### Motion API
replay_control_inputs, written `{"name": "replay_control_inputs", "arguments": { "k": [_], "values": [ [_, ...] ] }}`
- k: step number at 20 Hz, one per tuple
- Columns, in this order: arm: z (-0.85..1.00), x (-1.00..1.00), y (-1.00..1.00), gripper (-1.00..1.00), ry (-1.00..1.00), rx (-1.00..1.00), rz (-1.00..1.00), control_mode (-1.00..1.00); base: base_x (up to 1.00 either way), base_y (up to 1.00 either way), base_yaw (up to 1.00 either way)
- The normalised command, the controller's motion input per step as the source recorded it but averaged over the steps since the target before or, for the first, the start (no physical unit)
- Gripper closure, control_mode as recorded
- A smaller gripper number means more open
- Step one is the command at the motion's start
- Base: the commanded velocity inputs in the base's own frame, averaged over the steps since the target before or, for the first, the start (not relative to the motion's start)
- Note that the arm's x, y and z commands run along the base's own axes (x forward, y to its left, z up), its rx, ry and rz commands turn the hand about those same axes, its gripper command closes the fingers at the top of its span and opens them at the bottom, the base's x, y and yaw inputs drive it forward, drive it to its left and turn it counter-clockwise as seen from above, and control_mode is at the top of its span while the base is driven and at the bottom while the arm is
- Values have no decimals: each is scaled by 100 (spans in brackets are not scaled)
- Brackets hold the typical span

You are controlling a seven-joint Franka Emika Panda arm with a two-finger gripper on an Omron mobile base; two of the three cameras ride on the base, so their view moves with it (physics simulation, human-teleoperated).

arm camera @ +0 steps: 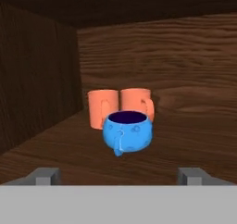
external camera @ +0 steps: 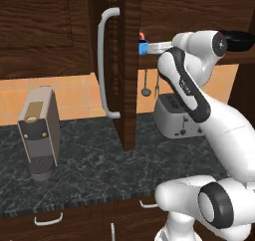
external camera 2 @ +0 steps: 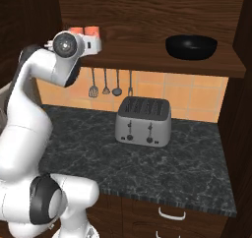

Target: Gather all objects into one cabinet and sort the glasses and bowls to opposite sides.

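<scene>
On the left end of the cabinet shelf [arm camera: 185, 140] stands a small bright-blue cup [arm camera: 127, 132], with two coral-orange mugs [arm camera: 121, 106] right behind it against the back wall. My gripper [arm camera: 119, 175] hovers open just in front of the blue cup, fingertips spread wide and holding nothing. From the left base view the blue cup [external camera: 143, 47] peeks past the open cabinet door [external camera: 124, 65], with my hand beside it. A wide black bowl [external camera 2: 191, 46] rests at the right end of the same shelf [external camera 2: 147, 55], and the mugs [external camera 2: 83, 31] sit at the left end behind my wrist.
The cabinet door's long pale handle [external camera: 105, 60] hangs left of my arm. Below the shelf, a silver toaster [external camera 2: 143, 120] and a coffee machine [external camera: 40, 133] stand on the dark counter [external camera 2: 147, 168]. Utensils [external camera 2: 110, 87] hang on the tiled wall.
</scene>
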Motion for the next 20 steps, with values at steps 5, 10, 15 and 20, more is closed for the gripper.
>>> {"name": "replay_control_inputs", "arguments": {
  "k": [5,10,15,20],
  "values": [
    [55,-100,-26,-100,1,-1,-23,-100,0,0,0],
    [53,-100,-26,-100,6,0,-23,-100,0,0,0],
    [-1,-100,-38,-100,1,6,-14,-100,0,0,0],
    [-32,-100,-20,-100,0,4,0,-100,0,0,0]
  ]
}}
